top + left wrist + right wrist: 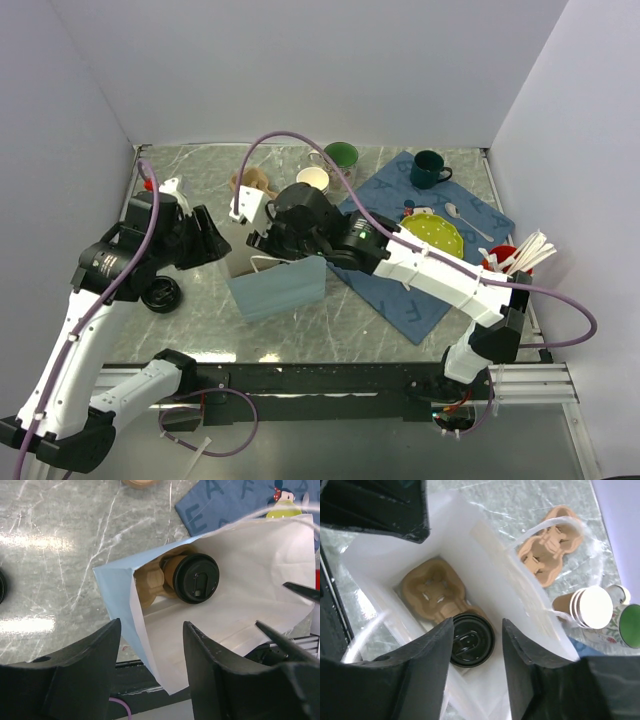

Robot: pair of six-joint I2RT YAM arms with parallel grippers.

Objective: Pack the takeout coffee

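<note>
The right gripper [477, 625] and left gripper [151, 630] are hanging spread by the bag [250, 560], where the takeout coffee [172, 572] is looking light, crushable, best pinched gently beneath its lid [199, 577].

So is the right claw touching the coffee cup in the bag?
Apart. The left wrist view shows the takeout coffee with its lid bare inside the white bag, and the right gripper open, clear of it.

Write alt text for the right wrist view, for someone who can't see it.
Looking down into an open white paper bag: the takeout coffee, black lid on, sits in a brown carrier at the bottom, with the right gripper open above it. A second carrier and stacked cups are outside.
</note>
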